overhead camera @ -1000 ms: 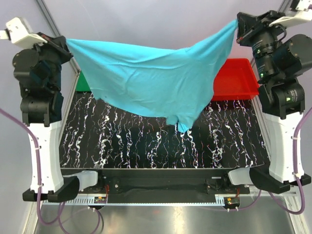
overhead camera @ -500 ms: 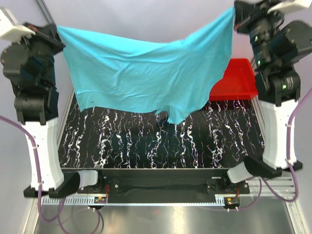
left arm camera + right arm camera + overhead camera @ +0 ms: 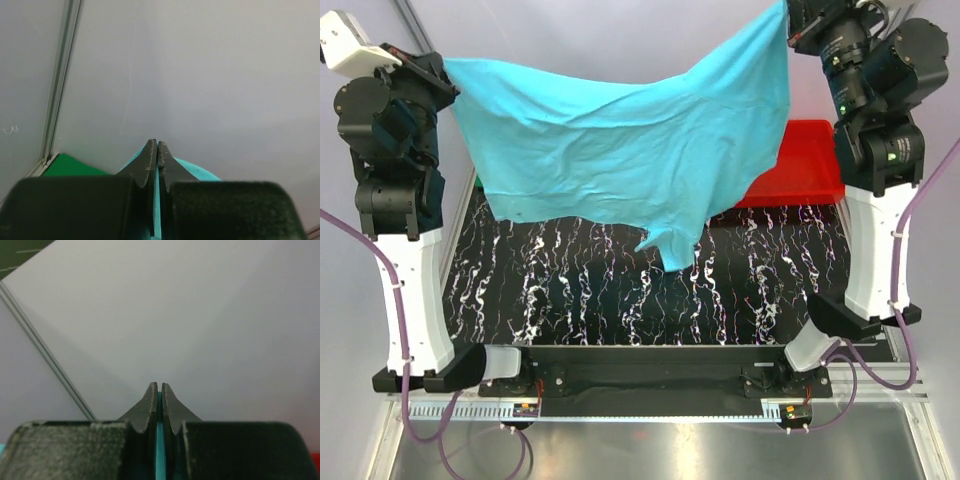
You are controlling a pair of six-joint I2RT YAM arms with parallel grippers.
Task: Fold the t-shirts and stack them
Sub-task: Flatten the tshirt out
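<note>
The light cyan-blue t-shirt (image 3: 620,150) hangs spread out in the air between my two grippers, high above the black marbled table (image 3: 620,300). My left gripper (image 3: 445,68) is shut on its left top corner, with cyan cloth pinched between the jaws in the left wrist view (image 3: 157,145). My right gripper (image 3: 788,25) is shut on the right top corner, and a cyan strip shows between its jaws (image 3: 159,386). The shirt's lower edge sags to a point (image 3: 675,255) at the middle. The green tray shows only as a patch at lower left in the left wrist view.
A red plastic tray (image 3: 805,160) stands at the table's back right, partly behind the hanging shirt. The arm columns rise at both sides of the table. A grey wall fills the back.
Both arms have lifted the cyan shirt higher. The right gripper has moved up and back.
</note>
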